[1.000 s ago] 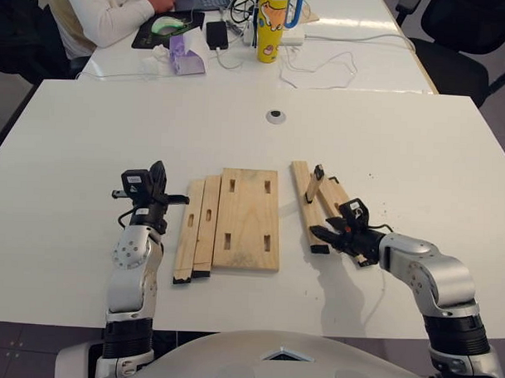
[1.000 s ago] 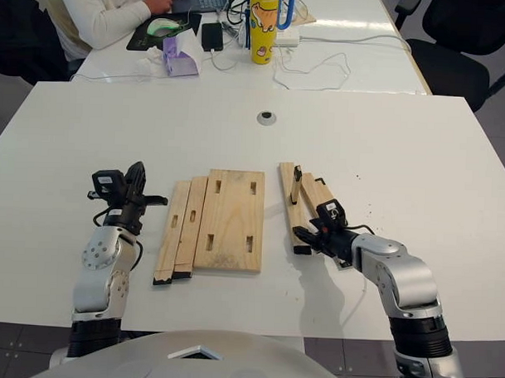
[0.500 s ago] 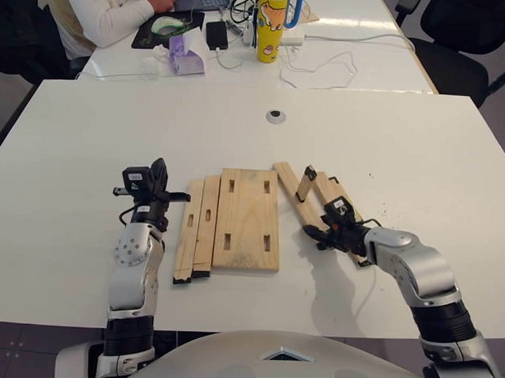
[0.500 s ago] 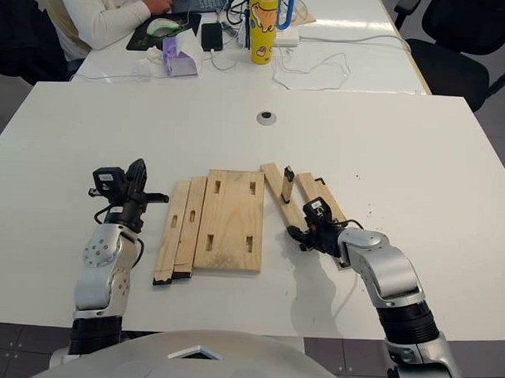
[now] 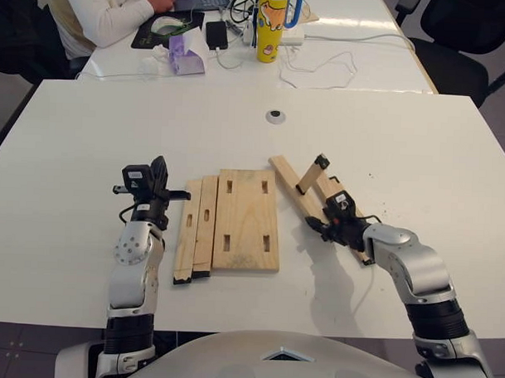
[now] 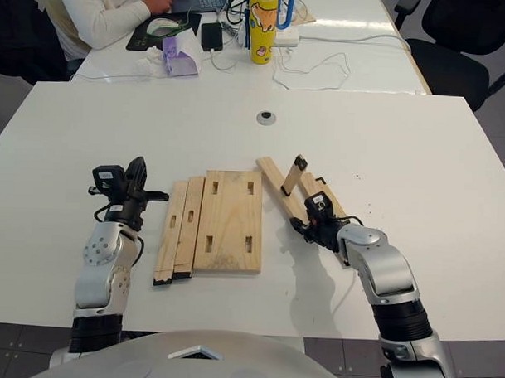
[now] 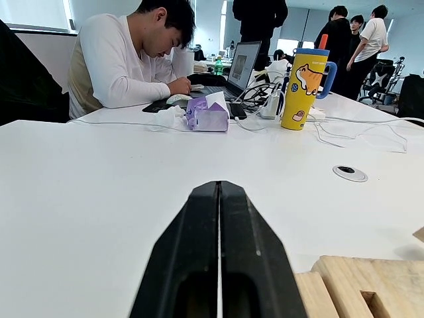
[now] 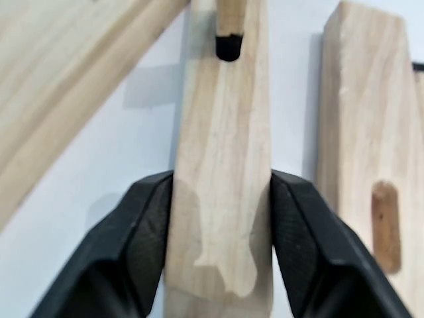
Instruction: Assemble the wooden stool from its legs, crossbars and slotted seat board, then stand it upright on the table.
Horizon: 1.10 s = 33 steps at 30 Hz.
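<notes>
Crossbar (image 5: 311, 174) tilted atop leg (image 5: 292, 184) in right tool (image 5: 324, 227); grommet (image 5: 275, 117), yellow cup (image 5: 274, 25) beyond.

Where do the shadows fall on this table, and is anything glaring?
Left eye view: a soft grey shadow lies on the table below the right gripper, toward the near edge; the rear desk gleams bright. Right wrist view: a faint grey shadow lies beside the gripped wooden piece. Left wrist view: the table looks evenly lit.

Silver-grey arms (image 5: 134, 259), black wedge-shaped jaws
</notes>
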Each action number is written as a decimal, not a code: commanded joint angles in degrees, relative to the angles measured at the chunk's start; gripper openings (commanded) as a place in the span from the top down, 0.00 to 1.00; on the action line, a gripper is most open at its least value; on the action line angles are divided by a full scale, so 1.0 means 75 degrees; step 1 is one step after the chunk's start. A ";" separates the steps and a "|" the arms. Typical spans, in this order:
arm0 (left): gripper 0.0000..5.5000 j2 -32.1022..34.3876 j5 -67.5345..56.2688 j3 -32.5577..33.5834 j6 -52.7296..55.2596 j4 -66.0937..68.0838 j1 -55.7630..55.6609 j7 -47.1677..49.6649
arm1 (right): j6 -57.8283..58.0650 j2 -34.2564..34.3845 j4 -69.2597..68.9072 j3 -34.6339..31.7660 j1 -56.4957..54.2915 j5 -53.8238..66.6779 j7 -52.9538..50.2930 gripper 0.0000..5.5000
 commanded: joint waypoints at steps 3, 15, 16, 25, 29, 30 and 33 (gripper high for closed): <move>1.00 0.0035 -0.0045 0.0025 0.0210 -0.0106 -0.0188 -0.0018 | -0.1246 0.0344 0.0005 -0.0461 -0.0542 -0.0073 -0.0137 0.62; 0.84 -0.0738 -0.6984 0.0672 0.4083 -0.1576 -0.0385 -0.0747 | -0.5123 -0.0583 -0.0084 0.0613 -0.0376 -0.0952 0.1891 0.62; 0.80 -0.0728 -0.7253 0.0678 0.4182 -0.1628 -0.0388 -0.0689 | -0.5299 -0.0627 -0.0050 0.0650 -0.0389 -0.1049 0.1961 0.62; 0.58 -0.0376 -0.7646 0.0360 0.4540 -0.1713 -0.0344 -0.0574 | -0.5972 -0.0568 -0.0050 0.0644 -0.0300 -0.0874 0.2397 0.62; 0.48 -0.0347 -0.7596 0.0368 0.4420 -0.1618 -0.0413 -0.0563 | -0.5994 -0.0562 -0.0072 0.0633 -0.0289 -0.0667 0.2568 0.62; 0.48 -0.0340 -0.7603 0.0391 0.4403 -0.1597 -0.0442 -0.0553 | -0.5993 -0.0568 -0.0070 0.0633 -0.0287 -0.0641 0.2592 0.62; 0.48 -0.0326 -0.7653 0.0488 0.4370 -0.1480 -0.0498 -0.0501 | -0.6031 -0.0574 0.0023 0.0601 -0.0321 -0.0662 0.2554 0.62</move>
